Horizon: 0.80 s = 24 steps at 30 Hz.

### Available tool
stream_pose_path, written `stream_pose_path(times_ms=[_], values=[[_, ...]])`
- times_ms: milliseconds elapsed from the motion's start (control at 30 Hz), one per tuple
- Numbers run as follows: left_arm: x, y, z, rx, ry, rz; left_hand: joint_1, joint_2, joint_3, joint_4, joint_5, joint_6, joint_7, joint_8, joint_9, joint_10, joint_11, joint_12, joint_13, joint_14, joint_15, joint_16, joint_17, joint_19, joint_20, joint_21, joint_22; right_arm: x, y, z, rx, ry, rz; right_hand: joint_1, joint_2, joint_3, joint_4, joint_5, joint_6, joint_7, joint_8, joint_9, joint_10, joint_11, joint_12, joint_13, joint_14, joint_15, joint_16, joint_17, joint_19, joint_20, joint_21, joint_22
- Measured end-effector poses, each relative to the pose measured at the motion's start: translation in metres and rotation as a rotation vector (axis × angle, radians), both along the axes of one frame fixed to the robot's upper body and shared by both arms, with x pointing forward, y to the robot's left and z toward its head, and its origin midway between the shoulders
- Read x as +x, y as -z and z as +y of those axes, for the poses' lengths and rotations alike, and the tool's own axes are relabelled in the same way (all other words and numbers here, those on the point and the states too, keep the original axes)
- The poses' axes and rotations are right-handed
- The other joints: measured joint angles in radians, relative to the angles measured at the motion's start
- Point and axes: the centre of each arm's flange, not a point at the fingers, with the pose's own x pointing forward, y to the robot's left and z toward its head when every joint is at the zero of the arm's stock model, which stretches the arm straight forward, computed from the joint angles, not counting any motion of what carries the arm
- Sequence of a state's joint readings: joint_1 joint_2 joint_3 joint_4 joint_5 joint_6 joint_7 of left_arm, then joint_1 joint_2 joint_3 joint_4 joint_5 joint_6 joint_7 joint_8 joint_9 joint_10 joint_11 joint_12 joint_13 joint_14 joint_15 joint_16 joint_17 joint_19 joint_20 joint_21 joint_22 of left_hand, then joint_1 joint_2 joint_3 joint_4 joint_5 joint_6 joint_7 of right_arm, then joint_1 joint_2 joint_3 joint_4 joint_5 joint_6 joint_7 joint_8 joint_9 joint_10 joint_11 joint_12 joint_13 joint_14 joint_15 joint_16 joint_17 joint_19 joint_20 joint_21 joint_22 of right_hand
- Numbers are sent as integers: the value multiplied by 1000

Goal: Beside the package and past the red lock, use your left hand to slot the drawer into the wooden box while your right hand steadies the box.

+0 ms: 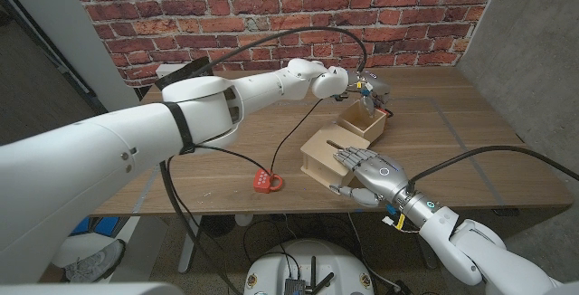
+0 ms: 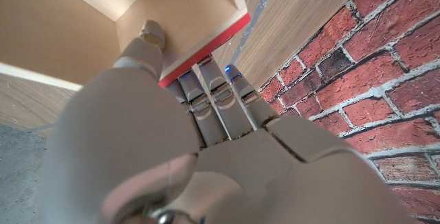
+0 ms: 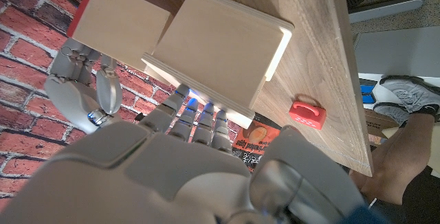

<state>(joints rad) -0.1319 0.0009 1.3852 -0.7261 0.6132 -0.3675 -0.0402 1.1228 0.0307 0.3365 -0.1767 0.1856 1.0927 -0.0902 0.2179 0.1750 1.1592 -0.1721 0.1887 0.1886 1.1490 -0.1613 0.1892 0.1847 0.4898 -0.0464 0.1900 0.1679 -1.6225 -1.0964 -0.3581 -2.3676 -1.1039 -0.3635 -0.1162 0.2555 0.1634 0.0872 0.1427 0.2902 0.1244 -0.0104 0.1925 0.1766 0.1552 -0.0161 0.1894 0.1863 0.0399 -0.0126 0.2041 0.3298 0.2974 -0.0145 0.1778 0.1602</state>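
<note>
L hand [image 1: 366, 88] grips drawer [image 1: 364, 123] at box [image 1: 327, 153] mouth; R hand [image 1: 366, 168] presses on box, w/ lock [image 1: 265, 182] nearby.

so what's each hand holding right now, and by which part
The left hand grips the drawer at its far, red-edged end, thumb inside. The right hand rests on top of the wooden box, steadying rather than gripping it.
</note>
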Motion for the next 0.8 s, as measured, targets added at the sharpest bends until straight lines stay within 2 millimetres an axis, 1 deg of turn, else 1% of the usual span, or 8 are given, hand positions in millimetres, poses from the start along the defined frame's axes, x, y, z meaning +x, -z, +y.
stream_pose_path(times_ms=[533, 800], values=[[-1, -2, 1, -29, -50, -4, -1, 1, 0, 0, 0, 0, 0, 0, 0, 0, 0, -1, 0, 0, 0, 3, -1, 0, 0, 0, 0, 5, -2, -4, 10, -3, 8, 0, 0, 0, 0, 0, 0, 0, 0, 0, 0, 0, 0, 0, 0, 0, 0, 0, -5, 1, 4, 1], [-3, 0, 2, -34, -67, -3, -1, 1, 0, 0, -1, 0, 0, 0, 0, 0, 0, -3, 0, 0, 0, 3, -1, 0, 0, 0, 0, 6, -3, -5, 15, -4, 10, 0, 0, 0, 0, 0, 0, 0, 0, 0, 0, 0, 0, 0, 0, 0, 0, 0, -1, -2, 4, 1]])
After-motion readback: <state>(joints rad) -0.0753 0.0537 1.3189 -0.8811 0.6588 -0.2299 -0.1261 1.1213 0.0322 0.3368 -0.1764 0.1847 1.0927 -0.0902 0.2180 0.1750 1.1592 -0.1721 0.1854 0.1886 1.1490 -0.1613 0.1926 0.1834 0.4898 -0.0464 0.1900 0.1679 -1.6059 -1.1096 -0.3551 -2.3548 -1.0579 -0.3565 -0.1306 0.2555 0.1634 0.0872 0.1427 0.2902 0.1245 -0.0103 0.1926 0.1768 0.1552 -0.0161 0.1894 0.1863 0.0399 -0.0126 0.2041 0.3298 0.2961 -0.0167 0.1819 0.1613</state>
